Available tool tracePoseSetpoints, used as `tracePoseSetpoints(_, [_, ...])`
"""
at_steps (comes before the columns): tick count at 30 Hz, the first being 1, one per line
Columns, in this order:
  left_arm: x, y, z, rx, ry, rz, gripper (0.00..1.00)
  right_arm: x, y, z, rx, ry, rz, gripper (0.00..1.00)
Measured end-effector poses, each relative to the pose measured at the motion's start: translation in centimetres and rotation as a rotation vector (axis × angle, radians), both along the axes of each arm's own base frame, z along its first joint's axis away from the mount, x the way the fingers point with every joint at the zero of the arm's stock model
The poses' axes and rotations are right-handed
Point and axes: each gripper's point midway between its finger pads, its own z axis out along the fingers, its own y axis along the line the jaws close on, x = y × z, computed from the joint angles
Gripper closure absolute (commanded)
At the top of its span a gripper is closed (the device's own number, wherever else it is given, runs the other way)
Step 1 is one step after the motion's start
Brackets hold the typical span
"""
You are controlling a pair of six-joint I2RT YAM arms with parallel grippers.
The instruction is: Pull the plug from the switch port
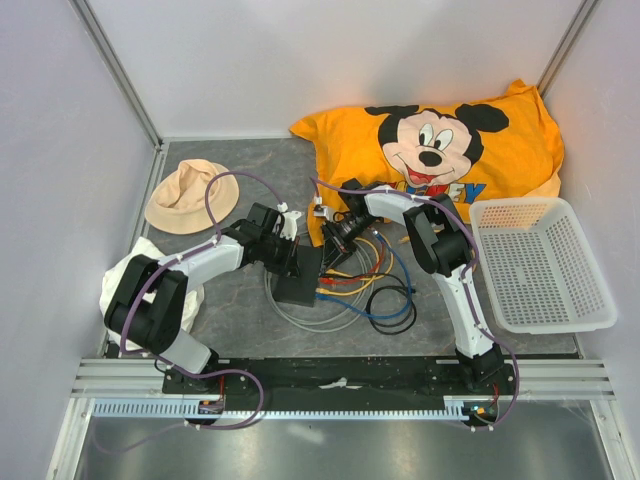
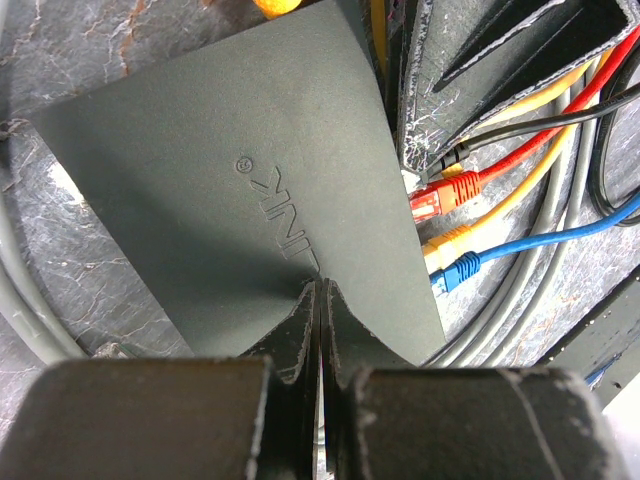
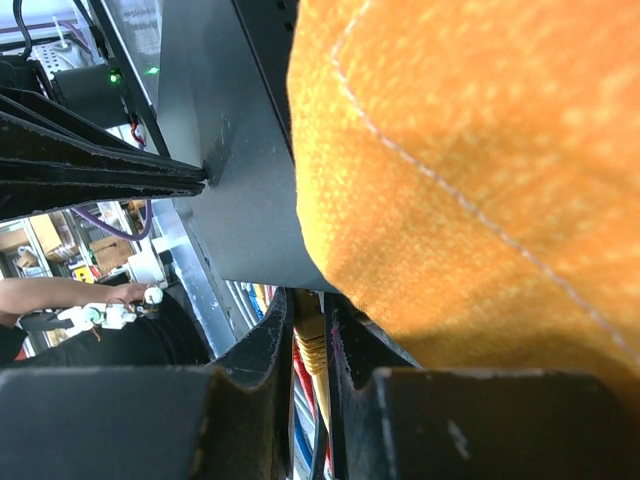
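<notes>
The switch (image 1: 301,287) is a flat dark grey box at the table's middle. In the left wrist view its lettered top (image 2: 230,190) fills the frame, with red (image 2: 442,195), yellow (image 2: 448,242) and blue (image 2: 456,272) plugs in its side sockets. My left gripper (image 2: 318,290) is shut and empty, its tips pressed on the switch top; it also shows in the top view (image 1: 290,258). My right gripper (image 3: 310,322) is shut on a yellow plug (image 3: 312,340) right at the switch's edge (image 3: 230,160); from above it sits at the switch's far right corner (image 1: 335,243).
An orange Mickey Mouse cloth (image 1: 440,140) lies behind the switch and fills the right of the right wrist view (image 3: 470,180). A white mesh basket (image 1: 540,265) stands at the right. A tan hat (image 1: 190,195) and white cloth (image 1: 125,270) lie left. Coiled cables (image 1: 375,295) lie beside the switch.
</notes>
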Motion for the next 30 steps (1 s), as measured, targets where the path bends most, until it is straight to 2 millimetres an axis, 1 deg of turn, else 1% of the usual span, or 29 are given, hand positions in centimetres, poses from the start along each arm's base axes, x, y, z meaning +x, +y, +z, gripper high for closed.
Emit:
tracePoseSetpoints(11, [0.0,-0.2,0.0,-0.009,0.004,-0.006,0.98,0.0,-0.3,-0.1,-0.011,-0.021,0.006,1.00])
tracePoseSetpoints(22, [-0.2,-0.6,-0.1,-0.032,0.020,-0.020,0.98,-0.1,-0.7,-0.1,-0.005,-0.042,0.024,1.00])
tracePoseSetpoints(30, [-0.1,-0.8,-0.1,-0.040,0.028,-0.026,0.99,-0.6,-1.4,0.1,0.008,-0.058,0.058,1.00])
